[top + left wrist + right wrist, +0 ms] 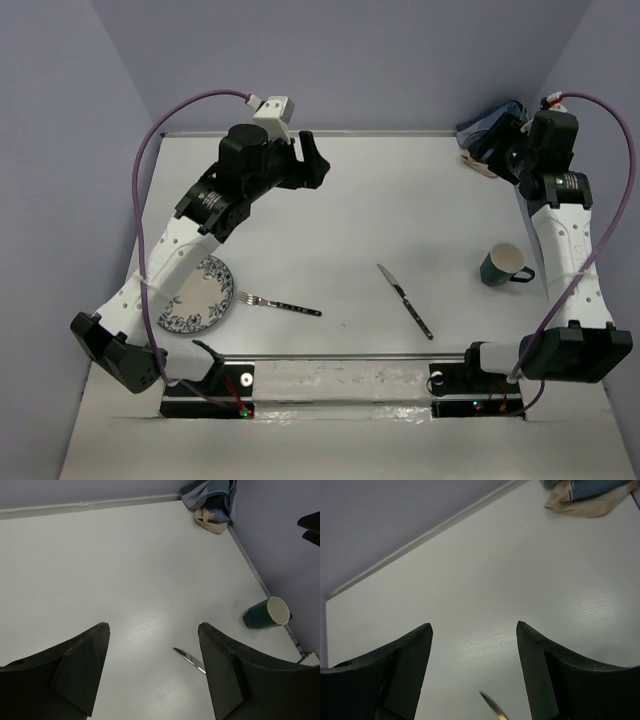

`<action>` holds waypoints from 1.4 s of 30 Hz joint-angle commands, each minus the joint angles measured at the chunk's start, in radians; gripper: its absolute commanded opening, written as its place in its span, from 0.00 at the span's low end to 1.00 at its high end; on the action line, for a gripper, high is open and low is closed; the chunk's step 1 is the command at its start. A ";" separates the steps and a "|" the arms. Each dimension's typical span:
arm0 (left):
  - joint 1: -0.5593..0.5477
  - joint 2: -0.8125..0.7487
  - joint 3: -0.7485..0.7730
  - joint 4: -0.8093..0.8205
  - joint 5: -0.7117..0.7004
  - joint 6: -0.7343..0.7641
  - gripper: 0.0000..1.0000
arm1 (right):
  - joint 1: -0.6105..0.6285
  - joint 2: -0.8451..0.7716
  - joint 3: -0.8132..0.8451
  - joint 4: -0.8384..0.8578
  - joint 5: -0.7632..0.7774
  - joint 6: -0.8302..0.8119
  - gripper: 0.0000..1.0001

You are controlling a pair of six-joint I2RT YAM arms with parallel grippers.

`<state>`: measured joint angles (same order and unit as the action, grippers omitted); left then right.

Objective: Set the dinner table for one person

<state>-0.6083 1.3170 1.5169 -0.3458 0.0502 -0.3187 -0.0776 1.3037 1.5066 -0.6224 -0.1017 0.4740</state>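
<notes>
Dinner table (pixel 390 200), a large matte white tabletop, fills the top view from the arm bases to the far wall. The place-setting items lie scattered along its near half.

At the near left sits a white plate (pixel 208 298) with a blue floral rim, partly covered by the left arm. Just to its right lies a fork (pixel 281 304), with its tines toward the plate and its dark handle pointing right. Near the middle, a knife (pixel 405 300) lies diagonally, its blade tip toward the far left and its dark handle toward the near right. A dark green mug (pixel 505 265) with a pale inside stands upright near the right edge, close beside the right arm. A crumpled blue and beige cloth (pixel 488 132) is bunched in the far right corner.

The left gripper (pixel 152 627) hovers over the far left part of the table. Its fingers are spread wide apart with nothing between them. The right gripper (pixel 474 626) hangs near the cloth in the far right corner. Its fingers are also spread wide and hold nothing.
</notes>
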 commanded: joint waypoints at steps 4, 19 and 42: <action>0.015 -0.074 -0.070 0.031 0.066 0.015 0.89 | -0.010 0.092 0.086 0.007 0.204 0.064 0.71; 0.027 -0.223 -0.250 0.025 0.020 -0.003 0.99 | -0.079 0.532 0.292 0.181 0.296 0.244 0.64; 0.100 -0.108 -0.282 0.119 0.060 0.007 0.99 | -0.180 1.106 0.721 0.176 0.243 0.483 0.61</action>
<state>-0.5152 1.1957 1.2098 -0.2749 0.0792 -0.3164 -0.2619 2.3714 2.1422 -0.4843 0.1532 0.9276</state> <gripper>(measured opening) 0.989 0.623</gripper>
